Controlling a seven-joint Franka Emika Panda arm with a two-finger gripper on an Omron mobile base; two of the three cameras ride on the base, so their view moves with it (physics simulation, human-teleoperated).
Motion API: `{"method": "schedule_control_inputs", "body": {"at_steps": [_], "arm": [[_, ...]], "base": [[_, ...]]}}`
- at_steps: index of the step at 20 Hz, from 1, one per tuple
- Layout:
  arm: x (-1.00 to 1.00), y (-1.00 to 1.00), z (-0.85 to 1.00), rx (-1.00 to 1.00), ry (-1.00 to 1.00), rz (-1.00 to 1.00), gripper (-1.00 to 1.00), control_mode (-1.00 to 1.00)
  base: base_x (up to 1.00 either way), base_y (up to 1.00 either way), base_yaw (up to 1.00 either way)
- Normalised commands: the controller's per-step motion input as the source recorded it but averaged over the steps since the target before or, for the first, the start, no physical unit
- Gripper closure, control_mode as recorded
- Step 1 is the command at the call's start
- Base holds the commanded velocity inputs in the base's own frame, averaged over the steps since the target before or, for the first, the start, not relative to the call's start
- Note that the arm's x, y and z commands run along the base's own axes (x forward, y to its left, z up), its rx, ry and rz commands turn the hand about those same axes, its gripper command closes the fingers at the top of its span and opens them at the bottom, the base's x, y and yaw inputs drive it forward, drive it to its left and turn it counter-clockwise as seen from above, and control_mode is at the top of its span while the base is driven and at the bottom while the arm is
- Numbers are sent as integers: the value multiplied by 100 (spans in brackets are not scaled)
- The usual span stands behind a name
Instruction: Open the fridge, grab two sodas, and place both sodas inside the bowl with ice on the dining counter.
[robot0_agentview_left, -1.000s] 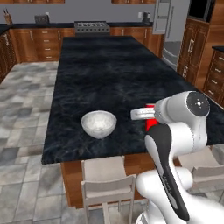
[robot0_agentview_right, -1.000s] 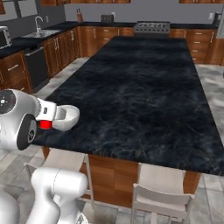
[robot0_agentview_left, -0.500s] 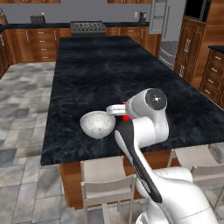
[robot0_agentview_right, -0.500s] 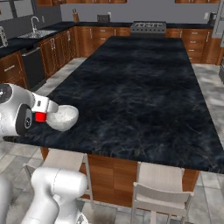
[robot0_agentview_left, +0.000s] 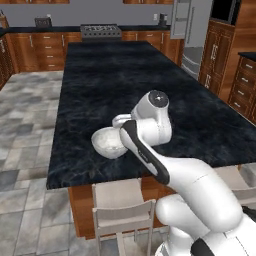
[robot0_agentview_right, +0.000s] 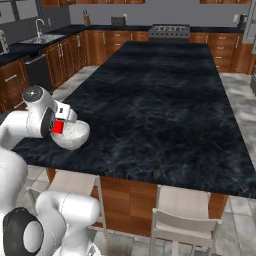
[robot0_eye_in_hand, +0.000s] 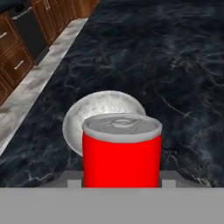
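The small red aluminium can (robot0_eye_in_hand: 121, 151) is clamped between the fingers (robot0_eye_in_hand: 121, 181) above the round white bowl (robot0_eye_in_hand: 104, 114) on the black marbled tabletop (robot0_agentview_right: 165, 100).

a home kitchen: black stone island (robot0_agentview_right: 165, 110), wood cabinets (robot0_agentview_left: 45, 47), stove (robot0_agentview_right: 170, 31), sink (robot0_agentview_right: 42, 37), steel fridge (robot0_agentview_left: 192, 30).

- The base has driven on along the desk (robot0_agentview_left: 150, 85), so both base views have shifted; that is the cameras moving, not the things.
- The arm has swung left, carrying the red can (robot0_eye_in_hand: 121, 153) from beside the bowl (robot0_agentview_left: 107, 142) to just over it.
- In the right base view the can (robot0_agentview_right: 58, 127) now sits against the bowl's (robot0_agentview_right: 72, 136) left rim.
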Motion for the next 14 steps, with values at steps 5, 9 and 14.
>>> {"method": "schedule_control_inputs", "body": {"at_steps": [5,9,14], "arm": [[49,32,-36,-14,10,0,100,-100],[38,20,-35,-11,8,0,100,-100],[27,5,-33,-3,9,0,100,-100]], "base": [[0,0,0],[0,0,0],[0,0,0]]}}
